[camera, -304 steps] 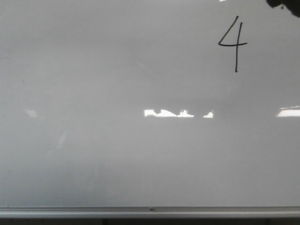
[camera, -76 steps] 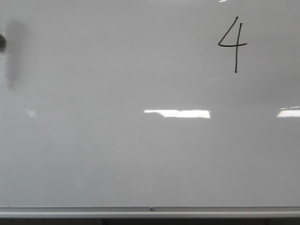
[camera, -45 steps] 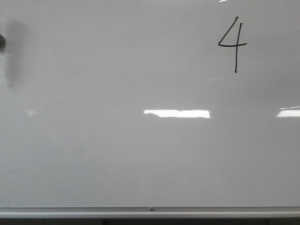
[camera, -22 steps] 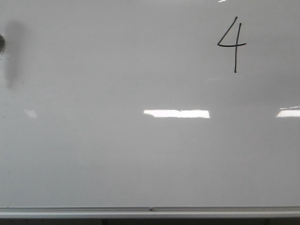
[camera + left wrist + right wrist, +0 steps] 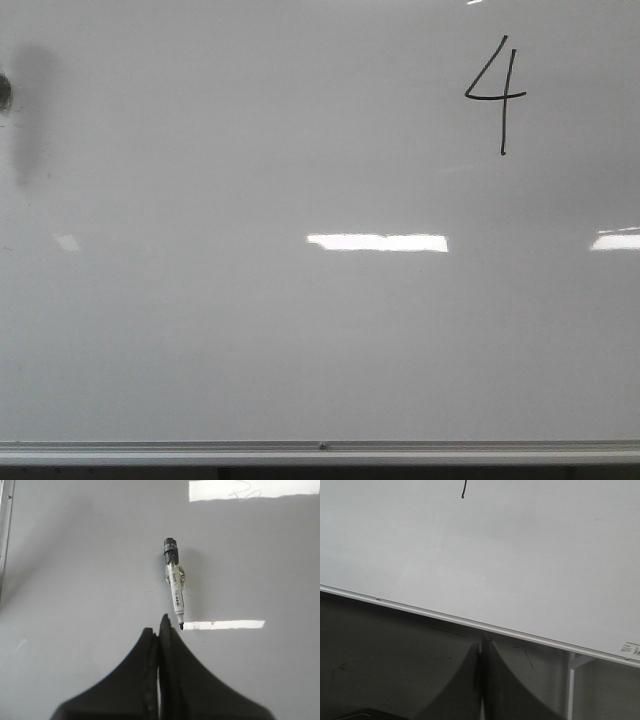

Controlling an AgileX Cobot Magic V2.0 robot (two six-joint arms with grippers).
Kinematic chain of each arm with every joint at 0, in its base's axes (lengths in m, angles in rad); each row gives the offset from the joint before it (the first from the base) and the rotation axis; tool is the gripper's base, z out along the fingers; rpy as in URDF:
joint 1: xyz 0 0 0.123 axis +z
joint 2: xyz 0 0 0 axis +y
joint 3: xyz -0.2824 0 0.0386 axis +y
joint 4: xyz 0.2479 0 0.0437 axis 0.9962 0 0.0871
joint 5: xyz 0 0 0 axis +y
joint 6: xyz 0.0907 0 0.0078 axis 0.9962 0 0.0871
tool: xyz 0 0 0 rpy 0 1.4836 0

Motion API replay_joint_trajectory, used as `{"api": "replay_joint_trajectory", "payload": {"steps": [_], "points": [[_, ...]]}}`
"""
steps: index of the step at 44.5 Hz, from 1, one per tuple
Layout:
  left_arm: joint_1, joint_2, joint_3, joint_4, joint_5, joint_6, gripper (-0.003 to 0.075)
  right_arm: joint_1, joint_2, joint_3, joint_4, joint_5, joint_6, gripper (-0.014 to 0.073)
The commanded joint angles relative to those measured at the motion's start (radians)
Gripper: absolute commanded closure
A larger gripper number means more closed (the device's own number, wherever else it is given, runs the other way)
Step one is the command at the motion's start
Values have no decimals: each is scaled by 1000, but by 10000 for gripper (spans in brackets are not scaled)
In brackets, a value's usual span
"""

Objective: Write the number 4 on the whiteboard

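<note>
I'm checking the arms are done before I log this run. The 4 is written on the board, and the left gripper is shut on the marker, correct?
Not quite. The number 4 is written on the whiteboard, but the left gripper is shut on nothing: the left wrist view shows the marker lying loose on the board just beyond the closed fingertips.

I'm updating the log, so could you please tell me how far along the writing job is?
The writing looks done: a complete black 4 stands on the whiteboard. Nothing is in hand: the marker lies uncapped on the board, and the left gripper and right gripper are both shut and empty. Nothing visible remains.
</note>
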Motion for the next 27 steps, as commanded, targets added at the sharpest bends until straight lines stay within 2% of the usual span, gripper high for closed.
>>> {"api": "replay_joint_trajectory", "payload": {"steps": [1, 27], "points": [[-4, -14, 5, -10, -85, 0, 741, -6, 6, -24, -7, -63, -1, 662], [-4, -14, 5, -10, -85, 0, 741, -4, -11, -10, -6, -79, -1, 662]]}}
